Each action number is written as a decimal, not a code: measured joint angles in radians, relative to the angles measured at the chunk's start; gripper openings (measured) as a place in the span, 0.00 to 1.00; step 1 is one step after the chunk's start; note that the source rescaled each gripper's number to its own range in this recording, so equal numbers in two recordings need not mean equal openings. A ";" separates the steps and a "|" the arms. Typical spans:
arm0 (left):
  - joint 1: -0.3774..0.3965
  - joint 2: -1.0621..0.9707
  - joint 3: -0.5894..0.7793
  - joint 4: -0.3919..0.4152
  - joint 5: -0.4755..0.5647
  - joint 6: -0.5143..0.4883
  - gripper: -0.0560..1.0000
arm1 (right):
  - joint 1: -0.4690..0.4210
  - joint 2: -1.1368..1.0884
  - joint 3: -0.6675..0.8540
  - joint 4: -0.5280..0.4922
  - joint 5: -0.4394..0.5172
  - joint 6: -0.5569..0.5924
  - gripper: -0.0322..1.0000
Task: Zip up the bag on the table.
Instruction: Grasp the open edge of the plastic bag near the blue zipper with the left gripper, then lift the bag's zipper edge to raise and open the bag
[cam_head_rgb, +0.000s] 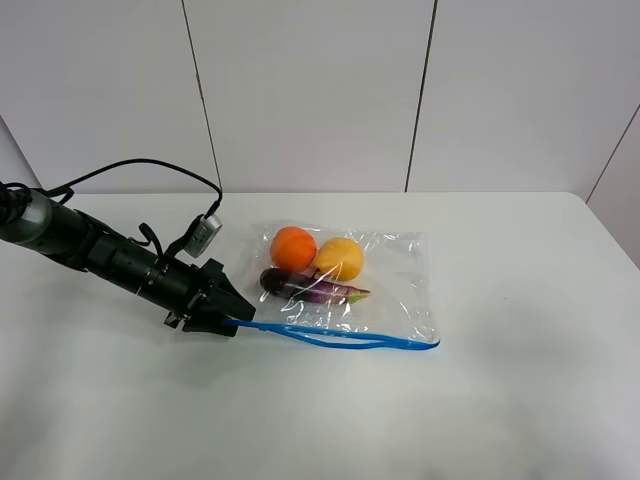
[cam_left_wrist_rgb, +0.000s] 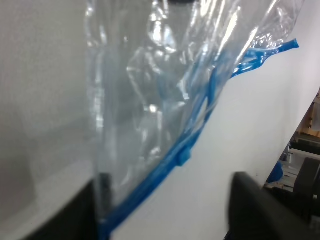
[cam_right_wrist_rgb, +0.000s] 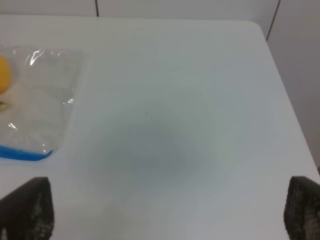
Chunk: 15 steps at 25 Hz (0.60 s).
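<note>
Barely started, you have nearly all of it left. The bag lies flat around the middle of the table, with an orange, a yellow fruit and a purple eggplant inside, and the blue zip strip along the near edge. The strip isn't sealed: in the high view its two blue lines bow apart through the middle and look joined only toward the ends. Your left arm reaches low across the table, and the left jaws are at the strip's left end. In the left wrist view they stand apart with the bag's corner between them; the strip runs close to one finger and nothing looks pinched. A small blue tab sits on the strip further along, maybe a slider, can't tell. The right jaws are apart too, fingertips wide over bare table, well off the bag's right corner and holding nothing. Left to do, by my read: pinch the strip and press or run along it to the far end.
</note>
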 joint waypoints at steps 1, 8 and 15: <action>0.000 0.000 0.000 0.001 -0.002 0.000 0.53 | 0.000 0.000 0.000 0.000 0.000 0.000 1.00; 0.000 0.000 0.000 0.000 0.002 -0.001 0.07 | 0.000 0.000 0.000 0.000 0.000 0.000 1.00; 0.000 -0.002 -0.012 -0.069 0.091 -0.065 0.05 | 0.000 0.000 0.000 0.000 0.000 0.000 1.00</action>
